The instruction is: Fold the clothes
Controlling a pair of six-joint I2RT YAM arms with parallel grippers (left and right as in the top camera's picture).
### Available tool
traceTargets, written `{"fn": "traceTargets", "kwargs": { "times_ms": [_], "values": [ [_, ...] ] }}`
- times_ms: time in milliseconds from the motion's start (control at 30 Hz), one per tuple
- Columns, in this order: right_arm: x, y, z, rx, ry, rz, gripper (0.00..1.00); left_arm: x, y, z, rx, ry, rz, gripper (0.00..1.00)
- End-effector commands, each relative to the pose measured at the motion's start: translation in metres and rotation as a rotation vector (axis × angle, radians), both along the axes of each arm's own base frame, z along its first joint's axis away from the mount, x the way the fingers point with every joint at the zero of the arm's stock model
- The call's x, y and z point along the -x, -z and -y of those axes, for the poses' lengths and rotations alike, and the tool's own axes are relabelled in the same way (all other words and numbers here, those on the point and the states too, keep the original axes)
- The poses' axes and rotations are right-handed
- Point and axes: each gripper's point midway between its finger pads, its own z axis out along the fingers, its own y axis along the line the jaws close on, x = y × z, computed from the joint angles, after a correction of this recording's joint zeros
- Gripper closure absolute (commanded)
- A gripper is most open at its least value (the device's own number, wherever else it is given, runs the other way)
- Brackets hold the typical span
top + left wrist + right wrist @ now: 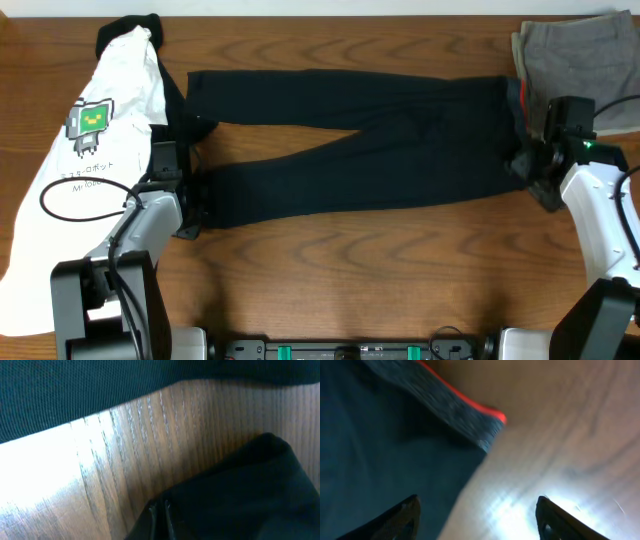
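The clothes (350, 150), black long trousers, lie flat across the table with the waistband at the right and both legs running left. My left gripper (197, 195) sits at the cuff of the near leg. In the left wrist view its jaws (160, 508) are pressed together with black cloth (240, 490) bunched around them. My right gripper (525, 160) hangs over the waist end. In the right wrist view it (477, 500) stands open, one finger over the black cloth and the other over bare wood. The grey waistband with its coral edge (465, 415) lies just beyond the fingers.
A white T-shirt (100, 120) with a green robot print covers the left side, a black cable loop (85, 195) lying on it. Grey-olive folded trousers (570, 45) rest at the back right, close to the waistband. Bare wood (380, 270) runs along the front.
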Motion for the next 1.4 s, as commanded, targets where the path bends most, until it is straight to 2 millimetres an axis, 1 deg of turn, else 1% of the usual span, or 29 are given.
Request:
{"fn": "traceTargets", "kwargs": {
  "times_ms": [0, 200, 533, 700, 867, 1000, 1100, 1233, 1333, 1367],
  "values": [
    [0.000, 0.007, 0.006, 0.031, 0.004, 0.006, 0.31, 0.022, 0.016, 0.013, 0.056, 0.040, -0.076, 0.94],
    [-0.004, 0.018, 0.008, 0.040, 0.005, 0.045, 0.33, 0.022, 0.016, 0.012, 0.056, 0.039, -0.076, 0.94],
    [0.004, 0.052, 0.010, 0.068, 0.014, 0.078, 0.31, 0.022, 0.016, 0.013, 0.056, 0.040, -0.077, 0.94],
    [0.002, 0.061, 0.010, 0.075, 0.016, 0.119, 0.30, 0.022, 0.016, 0.013, 0.054, 0.055, -0.079, 0.94],
    [0.001, 0.065, 0.010, 0.058, 0.065, 0.150, 0.32, 0.022, 0.016, 0.013, 0.053, 0.062, -0.079, 0.94],
    [-0.009, 0.062, 0.000, -0.034, 0.048, 0.190, 0.33, 0.022, 0.016, 0.013, 0.053, 0.062, -0.079, 0.94],
    [-0.015, 0.053, -0.004, -0.118, 0.041, 0.203, 0.33, 0.022, 0.016, 0.013, 0.052, 0.065, -0.080, 0.94],
    [-0.016, 0.029, 0.005, -0.172, 0.070, 0.170, 0.31, 0.022, 0.016, 0.013, 0.052, 0.066, -0.080, 0.94],
    [-0.016, 0.005, 0.014, -0.168, 0.070, 0.136, 0.25, 0.022, 0.016, 0.013, 0.052, 0.065, -0.080, 0.94],
    [-0.016, 0.001, 0.016, -0.167, 0.070, 0.128, 0.24, 0.022, 0.016, 0.013, 0.052, 0.065, -0.080, 0.94]
  ]
}}
